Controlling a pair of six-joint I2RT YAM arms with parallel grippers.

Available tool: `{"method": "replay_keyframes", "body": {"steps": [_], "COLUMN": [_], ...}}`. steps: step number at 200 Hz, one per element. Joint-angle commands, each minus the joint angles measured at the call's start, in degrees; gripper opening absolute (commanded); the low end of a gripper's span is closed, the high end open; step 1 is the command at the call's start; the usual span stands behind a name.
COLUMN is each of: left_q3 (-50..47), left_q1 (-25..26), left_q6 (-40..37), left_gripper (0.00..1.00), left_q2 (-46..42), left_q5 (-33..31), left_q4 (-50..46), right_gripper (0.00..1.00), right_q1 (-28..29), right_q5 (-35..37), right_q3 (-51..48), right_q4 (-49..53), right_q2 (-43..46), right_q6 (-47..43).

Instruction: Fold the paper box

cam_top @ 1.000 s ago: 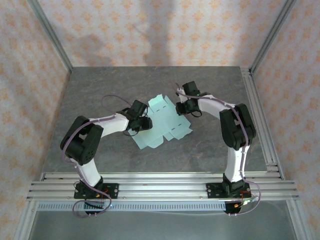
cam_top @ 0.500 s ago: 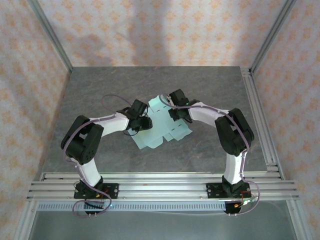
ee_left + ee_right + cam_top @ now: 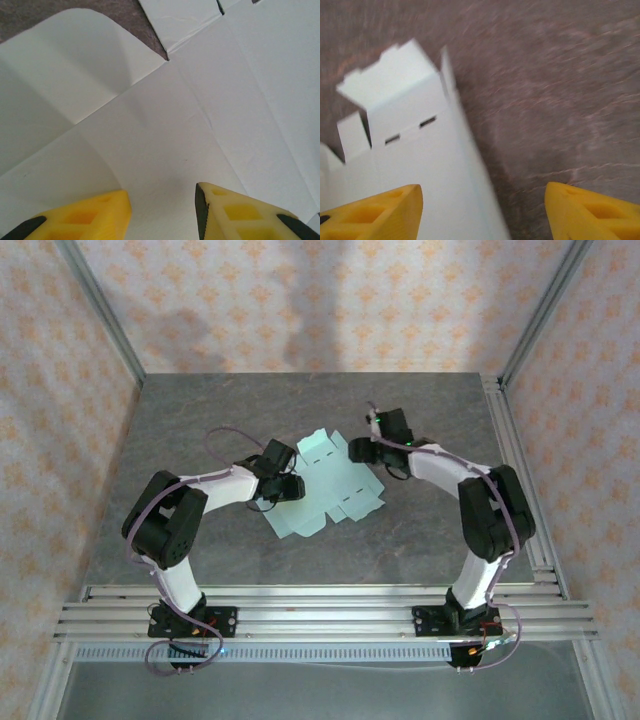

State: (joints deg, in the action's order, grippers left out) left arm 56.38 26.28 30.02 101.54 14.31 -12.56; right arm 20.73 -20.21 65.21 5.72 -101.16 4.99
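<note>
left gripper: jaws parted, low on the paper box, prob pinning it flat | right gripper: wide open, empty, beside the tabbed edge

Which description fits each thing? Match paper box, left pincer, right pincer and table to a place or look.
Things: 1 paper box; 2 left pincer; 3 right pincer; 4 table.
Descriptions: A grey stone pattern; B wide open, straddling the paper's edge; C mint-green, spread out; D above the paper's left part.
Pairs: 1-C; 2-D; 3-B; 4-A.
</note>
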Motion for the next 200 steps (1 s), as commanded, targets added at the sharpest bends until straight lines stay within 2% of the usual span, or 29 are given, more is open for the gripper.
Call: {"method": "replay_keyframes", "body": {"steps": [1,23,56,93,135,149,169,200], "left_q3": [0.1,0.3,0.4,0.3,-0.2,-0.2,-0.2,0.0], "left_q1": [0.1,0.2,0.1,0.1,0.1,0.2,0.2,0.2], "left_q6": [-4.3,-5.0,-5.3,-4.6,-3.5,-3.5,-3.6,-3.6], "left_gripper": [0.43,0.43,0.43,0.42,0.42,0.42,0.42,0.42], "left_q2": [3.9,4.4,4.7,4.9,4.6,4.6,4.7,4.8], "left_q5": [-3.5,-3.4,-3.0,-2.3,-2.0,-2.0,-1.9,-1.6], "left_q4": [-7.3,-7.4,-7.4,-7.1,-6.3,-6.4,-6.3,-6.3], "right_gripper": [0.68,0.53,0.31,0.19,0.14,0.2,0.23,0.22], "right_q1": [-3.8,-6.5,-7.3,-6.3,-3.8,-2.9,-2.1,-0.7], "right_q5": [-5.8,-4.9,-11.6,-15.8,-16.8,-16.8,-15.5,-12.1], "right_q3": [-0.1,2.9,6.9,8.8,7.1,5.8,4.8,5.8], "right_q4": [-2.8,2.7,6.1,6.8,6.5,6.2,6.7,10.6], "right_q2": [0.4,-3.1,-8.1,-11.9,-11.6,-10.7,-10.3,-11.1], "right_q6": [10.0,12.3,9.3,5.7,2.8,1.6,0.4,-1.5]}}
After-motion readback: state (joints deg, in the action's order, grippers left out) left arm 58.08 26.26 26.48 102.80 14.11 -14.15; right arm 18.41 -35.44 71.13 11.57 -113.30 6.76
